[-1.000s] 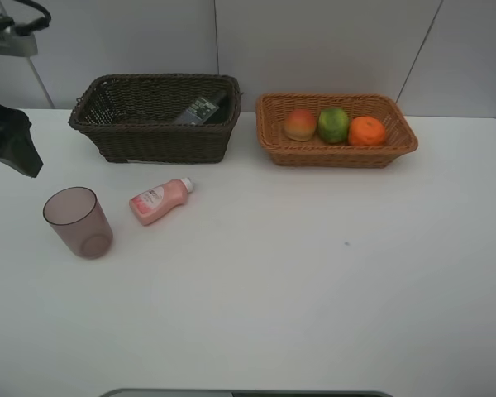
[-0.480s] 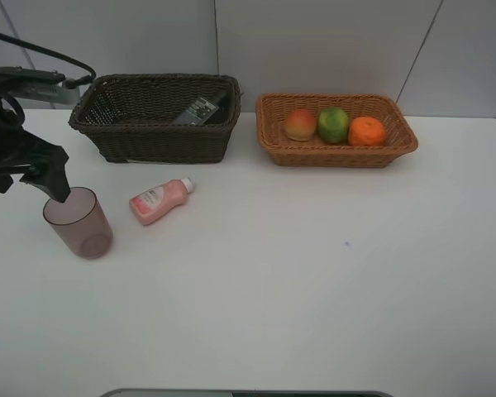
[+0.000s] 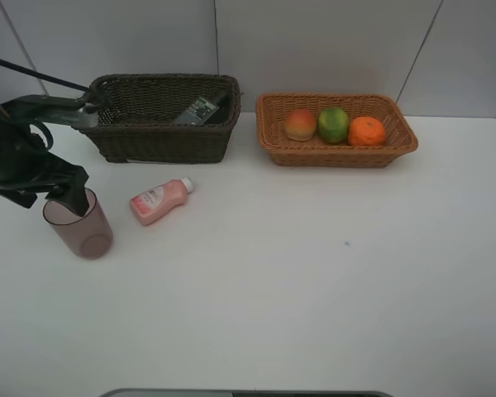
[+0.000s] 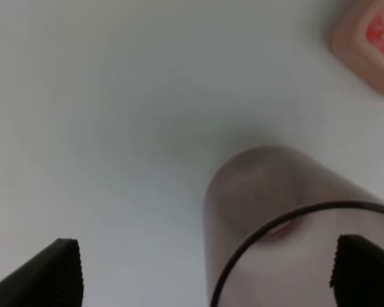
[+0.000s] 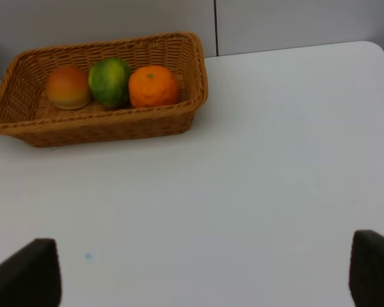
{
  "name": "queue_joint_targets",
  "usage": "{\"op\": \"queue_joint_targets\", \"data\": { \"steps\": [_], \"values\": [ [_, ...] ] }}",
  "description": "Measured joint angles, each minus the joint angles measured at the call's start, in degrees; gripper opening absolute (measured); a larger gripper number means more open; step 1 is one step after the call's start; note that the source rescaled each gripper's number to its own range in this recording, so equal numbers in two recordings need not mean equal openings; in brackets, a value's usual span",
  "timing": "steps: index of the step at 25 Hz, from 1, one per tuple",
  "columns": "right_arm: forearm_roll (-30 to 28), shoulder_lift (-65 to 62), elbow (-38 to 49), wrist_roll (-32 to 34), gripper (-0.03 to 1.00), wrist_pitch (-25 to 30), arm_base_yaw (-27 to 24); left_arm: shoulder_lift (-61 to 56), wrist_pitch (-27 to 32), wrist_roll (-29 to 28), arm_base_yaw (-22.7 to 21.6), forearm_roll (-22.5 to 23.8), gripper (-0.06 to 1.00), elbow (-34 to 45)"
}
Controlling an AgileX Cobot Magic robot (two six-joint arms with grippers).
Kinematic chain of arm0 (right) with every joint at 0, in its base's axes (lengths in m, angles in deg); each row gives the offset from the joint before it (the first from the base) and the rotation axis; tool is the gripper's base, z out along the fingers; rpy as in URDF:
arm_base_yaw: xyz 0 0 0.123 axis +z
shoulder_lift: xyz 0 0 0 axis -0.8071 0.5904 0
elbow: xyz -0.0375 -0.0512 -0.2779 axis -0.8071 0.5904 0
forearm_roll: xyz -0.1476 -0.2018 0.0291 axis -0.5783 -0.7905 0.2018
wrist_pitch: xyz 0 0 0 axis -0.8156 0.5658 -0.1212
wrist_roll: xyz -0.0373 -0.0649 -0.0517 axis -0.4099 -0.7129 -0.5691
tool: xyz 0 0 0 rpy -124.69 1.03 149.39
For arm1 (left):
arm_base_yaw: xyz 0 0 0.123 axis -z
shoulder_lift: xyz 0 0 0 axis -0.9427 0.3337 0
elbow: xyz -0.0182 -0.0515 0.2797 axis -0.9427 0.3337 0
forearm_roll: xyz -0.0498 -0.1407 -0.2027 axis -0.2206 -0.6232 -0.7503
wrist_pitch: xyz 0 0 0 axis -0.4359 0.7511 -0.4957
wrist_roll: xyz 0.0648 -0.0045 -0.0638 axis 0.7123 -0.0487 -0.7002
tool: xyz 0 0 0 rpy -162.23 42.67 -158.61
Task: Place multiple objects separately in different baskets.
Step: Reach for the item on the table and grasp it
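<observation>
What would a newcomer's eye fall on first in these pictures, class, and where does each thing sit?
The row of bright fruit stands out first: a peach, a green fruit and an orange side by side in the light basket at the back right. At the left, the black left gripper hangs open at the rim of the upright mauve cup, with a pink bottle lying beside it in front of the dark basket.

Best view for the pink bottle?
Exterior high: the pink bottle lies on its side, fully visible, cap included. Left wrist catches only a blurred corner of it; right wrist doesn't show it.
</observation>
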Motion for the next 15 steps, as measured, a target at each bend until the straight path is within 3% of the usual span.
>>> {"op": "queue_joint_targets", "data": {
  "steps": [15],
  "values": [
    [0.00,0.00,0.00,0.00,1.00,0.00,0.00,4.48,-4.70,0.19,0.00,0.00,1.00,0.00]
  ]
}}
